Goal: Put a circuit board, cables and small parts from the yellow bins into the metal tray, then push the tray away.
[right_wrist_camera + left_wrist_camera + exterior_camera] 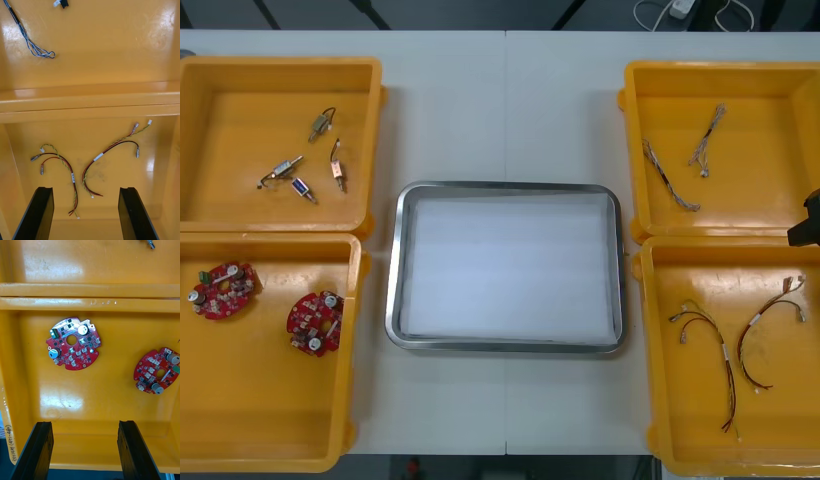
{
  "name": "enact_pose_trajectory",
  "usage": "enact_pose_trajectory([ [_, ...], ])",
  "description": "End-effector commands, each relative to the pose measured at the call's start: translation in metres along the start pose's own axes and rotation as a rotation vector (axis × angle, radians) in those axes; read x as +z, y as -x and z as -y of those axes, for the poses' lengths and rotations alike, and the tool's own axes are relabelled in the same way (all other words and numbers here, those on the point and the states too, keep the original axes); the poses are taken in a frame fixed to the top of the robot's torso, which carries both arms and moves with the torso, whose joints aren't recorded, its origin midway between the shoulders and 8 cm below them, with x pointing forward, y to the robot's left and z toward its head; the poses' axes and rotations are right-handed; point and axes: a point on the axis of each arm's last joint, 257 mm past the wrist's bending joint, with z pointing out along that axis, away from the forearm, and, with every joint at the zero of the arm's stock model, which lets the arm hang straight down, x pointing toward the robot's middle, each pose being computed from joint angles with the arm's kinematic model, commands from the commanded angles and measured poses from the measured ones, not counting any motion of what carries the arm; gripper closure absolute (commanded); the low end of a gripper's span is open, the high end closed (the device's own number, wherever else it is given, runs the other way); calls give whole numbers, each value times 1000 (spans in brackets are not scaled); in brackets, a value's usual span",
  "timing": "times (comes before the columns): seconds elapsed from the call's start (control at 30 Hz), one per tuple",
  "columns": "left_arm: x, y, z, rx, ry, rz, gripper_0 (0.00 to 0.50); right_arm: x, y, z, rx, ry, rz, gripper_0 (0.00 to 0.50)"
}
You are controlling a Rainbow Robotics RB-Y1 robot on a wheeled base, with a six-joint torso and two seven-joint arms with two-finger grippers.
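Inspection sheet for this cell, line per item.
Surface: light table, yellow bins at both sides.
Job's things: metal tray central, white inside, unloaded; two circuit boards, left near bin; four small metal parts, left far bin.
Clutter: nothing seen.
Grippers: left gripper open above boards; right gripper open above red and yellow cables.
Cables: red and yellow pair, right near bin; blue and white cables, right far bin.
Surroundings: white cords beyond far edge.

The front camera looks steeply down on the whole surface (510,100). Wrist cameras hang close over the near left bin (93,397) and near right bin (93,129), seemingly facing the far side. The front view shares both bins.
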Motion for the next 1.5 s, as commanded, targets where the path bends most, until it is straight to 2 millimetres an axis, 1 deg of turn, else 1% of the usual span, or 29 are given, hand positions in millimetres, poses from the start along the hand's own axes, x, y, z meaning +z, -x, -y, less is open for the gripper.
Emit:
enact_pose_trajectory([
  [0.03, -13, 6, -12, -41, 42, 25, 0, -14, 7, 17, -37, -45, 29, 0],
  [1.5, -13, 6, -12, -41, 42, 25, 0, -14, 7, 17, -37, -45, 29, 0],
])
